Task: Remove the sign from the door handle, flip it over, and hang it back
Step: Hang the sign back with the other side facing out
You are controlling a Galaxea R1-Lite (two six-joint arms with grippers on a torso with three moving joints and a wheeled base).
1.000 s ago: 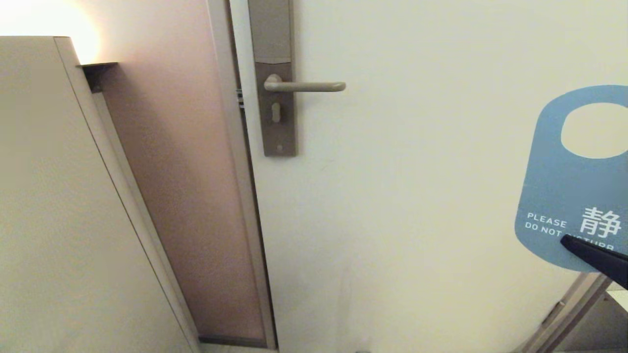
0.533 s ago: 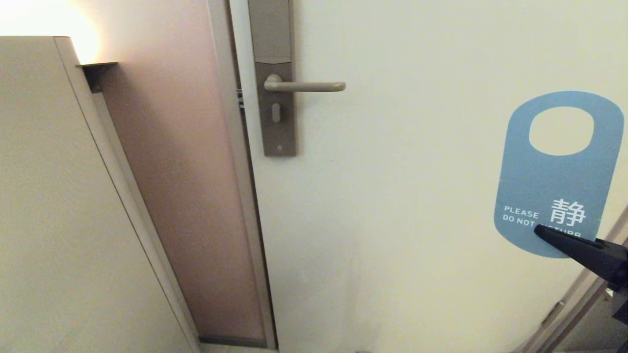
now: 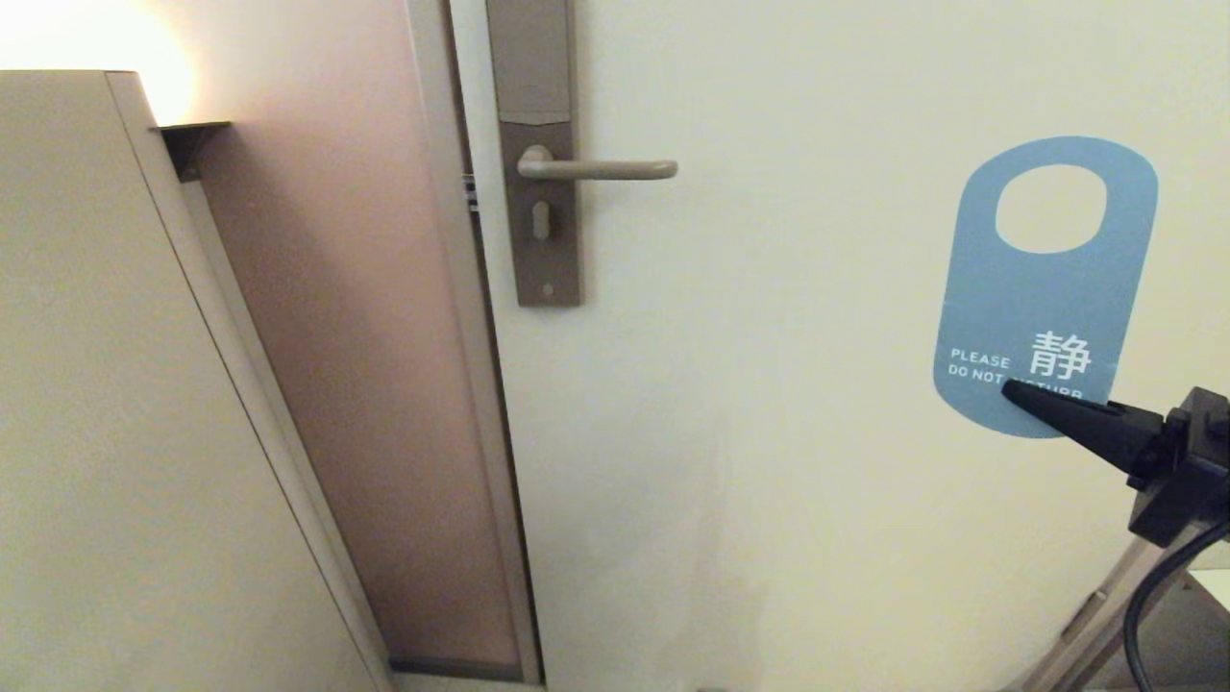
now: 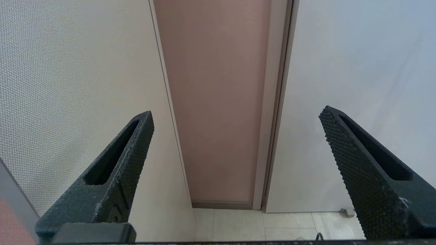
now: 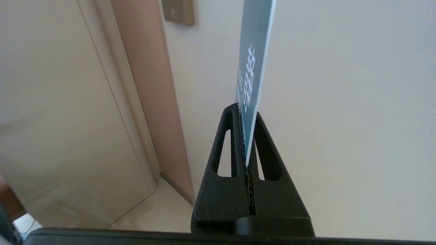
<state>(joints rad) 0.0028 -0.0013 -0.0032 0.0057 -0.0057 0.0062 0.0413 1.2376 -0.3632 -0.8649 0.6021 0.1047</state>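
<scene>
Since the earlier head frames, the sign (image 3: 1043,298) has travelled leftward and upward across the door (image 3: 817,432), and more of my right gripper (image 3: 1009,389) and its black body has entered the head view at the lower right. I hold the sign by its lower rounded end; the right jaws are clamped flat on the card, one finger (image 5: 226,146) on each face, as the right wrist view shows with the card edge (image 5: 253,102) standing up out of the closed fingers. The sign stands nearly upright, tilted slightly, with its oval hole at the top and the blue face toward the head camera; the words "PLEASE DO NOT" and a white Chinese character are readable, and the lowest text line is partly covered by the gripper tip.

The door handle (image 3: 596,170) is a horizontal lever on a tall lock plate (image 3: 538,163), with a keyhole below the lever. Nothing hangs on it. The sign is well apart from it, to the right in the head view and somewhat lower than the lever.

My left gripper (image 4: 236,119) appears only in its own wrist view, its jaws spread wide with nothing between them, facing the pinkish panel (image 4: 218,102) beside the door frame and the tiled floor (image 4: 272,226).
</scene>
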